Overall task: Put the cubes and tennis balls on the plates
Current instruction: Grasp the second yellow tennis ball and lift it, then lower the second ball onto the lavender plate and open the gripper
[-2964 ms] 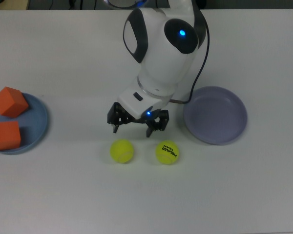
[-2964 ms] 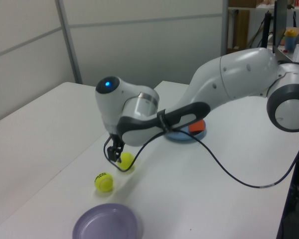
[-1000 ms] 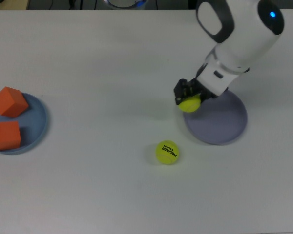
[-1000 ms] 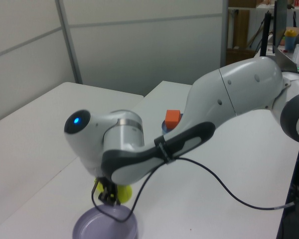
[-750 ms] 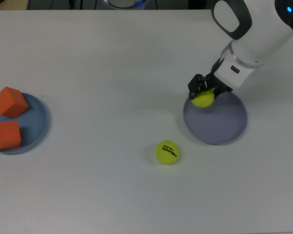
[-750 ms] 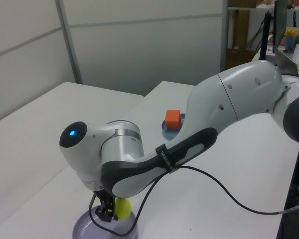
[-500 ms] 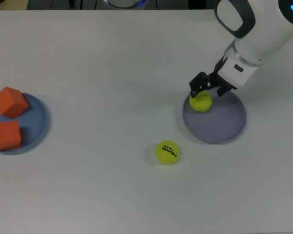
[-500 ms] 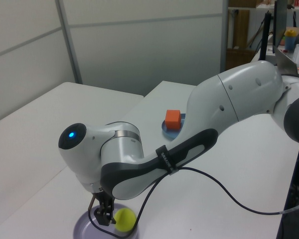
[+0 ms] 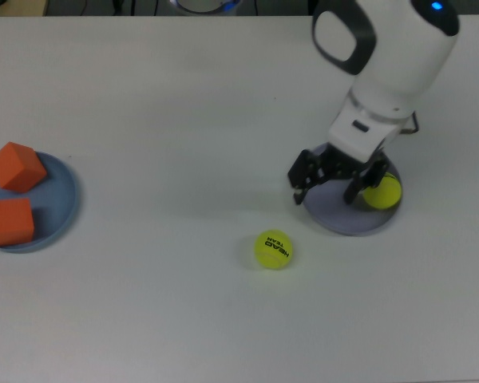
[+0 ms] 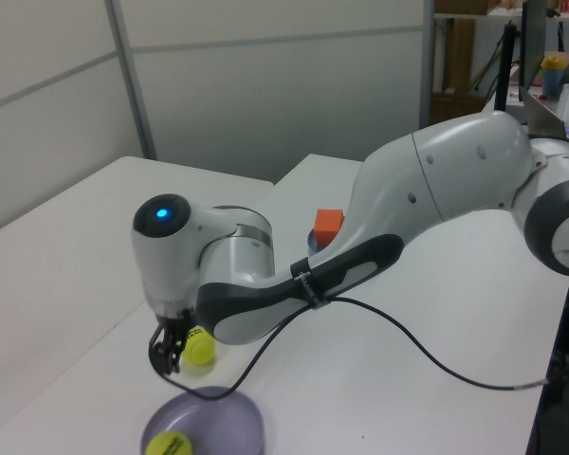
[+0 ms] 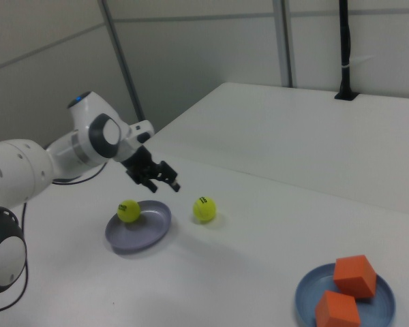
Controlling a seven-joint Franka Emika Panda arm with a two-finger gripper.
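Observation:
My gripper [image 9: 327, 188] hangs open and empty over the lavender plate's [image 9: 339, 214] edge on the top view's left. One tennis ball [image 9: 382, 191] lies on that plate, at the top view's right. The other tennis ball [image 9: 273, 249], with black lettering, rests on the table in front of the plate. Both orange cubes [image 9: 16, 166] [image 9: 12, 221] sit on the light blue plate [image 9: 64, 199] at the top view's far left. In the right view the gripper [image 11: 160, 180] hovers between the ball on the lavender plate [image 11: 128, 210] and the loose ball [image 11: 204, 208].
The white arm [image 10: 427, 180] reaches across the white table, and its black cable [image 10: 408, 332] trails over the surface in the left view. In the left view, the loose ball [image 10: 199, 349] lies just beside the gripper [image 10: 166, 360], above the lavender plate [image 10: 218, 417].
The gripper carried a tennis ball over the lavender plate and opened. The ball rolled to the plate's far side at the top view's right. The gripper has shifted toward the top view's left.

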